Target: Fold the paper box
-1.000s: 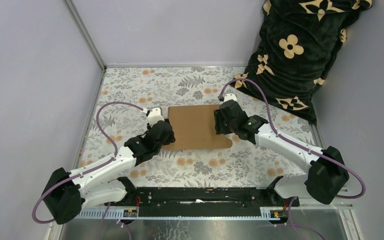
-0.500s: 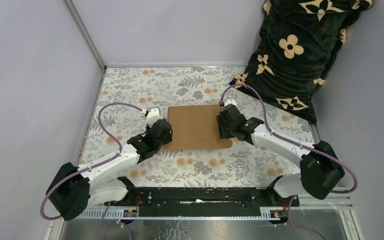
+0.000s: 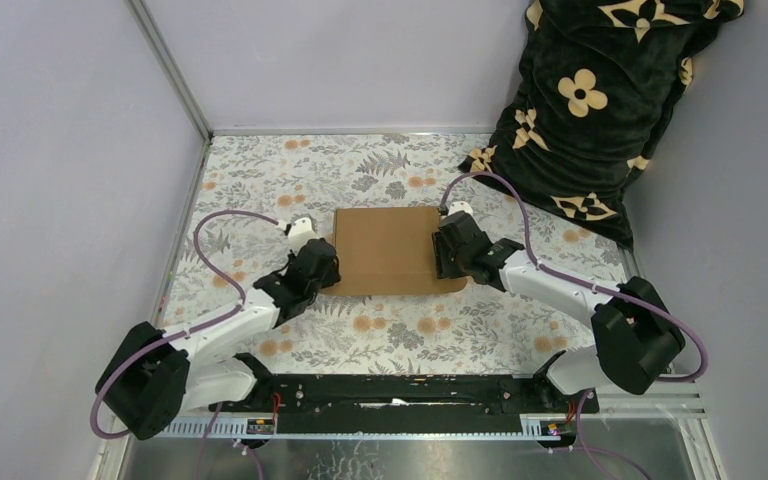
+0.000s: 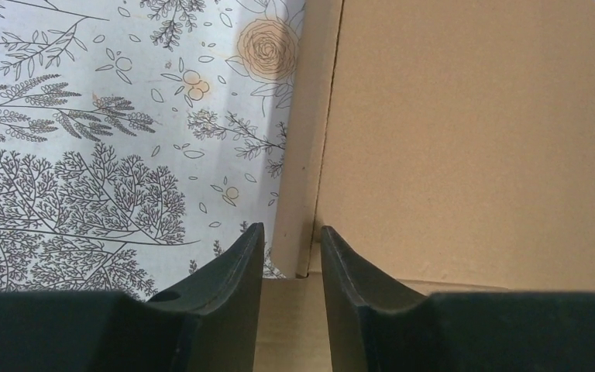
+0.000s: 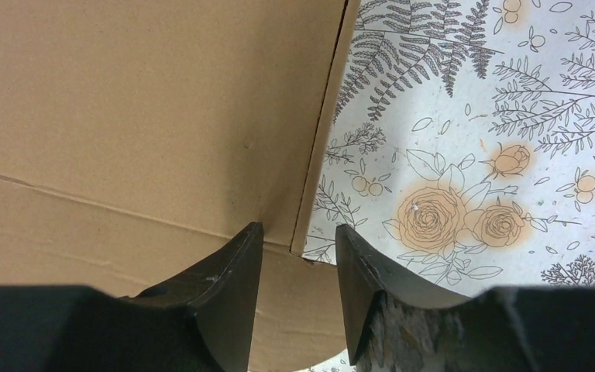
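**Both grippers at the side edges of a flat-lying paper box**

The bench (image 3: 400,330), covered in a cloth printed with leaves and flowers, stretches out on every side of the paper box (image 3: 385,250), which lies on it about midway across. Beyond the box's far right corner, a dark blanket (image 3: 600,110) with tan flower shapes is heaped against the wall.

The left arm (image 3: 220,325) reaches in from the box's near left and ends at its left edge. The right arm (image 3: 560,285) comes from the near right and ends at its right edge. A purple cable (image 3: 210,225) loops out to the left of the box.

The box is plain brown cardboard with a broad flat panel on top. A small rounded tab (image 3: 455,287) sticks out at its near right corner.

The left gripper (image 4: 292,229) straddles a narrow side strip (image 4: 298,178) of the box's left edge. The strip nearly fills the gap between the jaws, and I cannot tell whether they pinch it.

The right gripper (image 5: 299,226) straddles the box's right edge. Its jaws are released, and a sliver of patterned cloth shows between the cardboard edge and the outer finger (image 5: 360,287). A crease (image 5: 108,203) runs across the panel beside the inner finger.
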You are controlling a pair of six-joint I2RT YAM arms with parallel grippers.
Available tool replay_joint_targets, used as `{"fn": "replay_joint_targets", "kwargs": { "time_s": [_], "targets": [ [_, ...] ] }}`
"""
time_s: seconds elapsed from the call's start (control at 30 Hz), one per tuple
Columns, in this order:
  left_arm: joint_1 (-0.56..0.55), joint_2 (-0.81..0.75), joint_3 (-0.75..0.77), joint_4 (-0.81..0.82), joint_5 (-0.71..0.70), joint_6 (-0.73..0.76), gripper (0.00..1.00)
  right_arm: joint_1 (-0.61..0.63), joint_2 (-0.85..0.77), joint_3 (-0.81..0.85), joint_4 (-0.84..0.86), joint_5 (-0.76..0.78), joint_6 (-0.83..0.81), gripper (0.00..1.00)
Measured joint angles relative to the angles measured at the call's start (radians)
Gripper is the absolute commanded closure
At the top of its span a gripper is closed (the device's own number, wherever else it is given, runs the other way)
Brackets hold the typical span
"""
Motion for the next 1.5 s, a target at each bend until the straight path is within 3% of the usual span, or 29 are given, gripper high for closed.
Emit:
{"fn": "replay_joint_targets", "kwargs": {
  "time_s": [0.47, 0.8, 0.97, 1.13, 1.23, 1.27, 1.3, 1.5],
  "targets": [
    [0.000, -0.186, 0.084, -0.111, 0.039, 0.057, 0.57, 0.000, -0.121, 0.045, -0.091, 0.001, -0.002, 0.50],
    [0.000, -0.119, 0.045, -0.114, 0.039, 0.060, 0.56, -0.008, -0.089, -0.002, -0.041, -0.024, -0.002, 0.50],
    [0.002, -0.037, 0.033, -0.101, 0.048, 0.059, 0.53, -0.012, -0.015, -0.008, -0.006, -0.045, -0.002, 0.49],
    [0.002, -0.052, 0.045, -0.123, 0.077, 0.064, 0.48, -0.014, -0.055, -0.008, -0.035, -0.051, -0.002, 0.46],
    [0.002, -0.116, 0.084, -0.168, 0.094, 0.076, 0.46, -0.014, -0.152, -0.008, -0.084, -0.049, -0.001, 0.36],
    [0.002, -0.146, 0.102, -0.182, 0.108, 0.077, 0.45, -0.014, -0.210, -0.008, -0.103, -0.049, 0.003, 0.07],
    [0.002, -0.174, 0.120, -0.194, 0.123, 0.076, 0.44, -0.014, -0.256, -0.008, -0.113, -0.049, 0.010, 0.01],
    [-0.001, -0.273, 0.187, -0.196, 0.259, 0.038, 0.36, -0.014, -0.548, -0.064, -0.165, -0.130, 0.070, 0.00]
  ]
}}
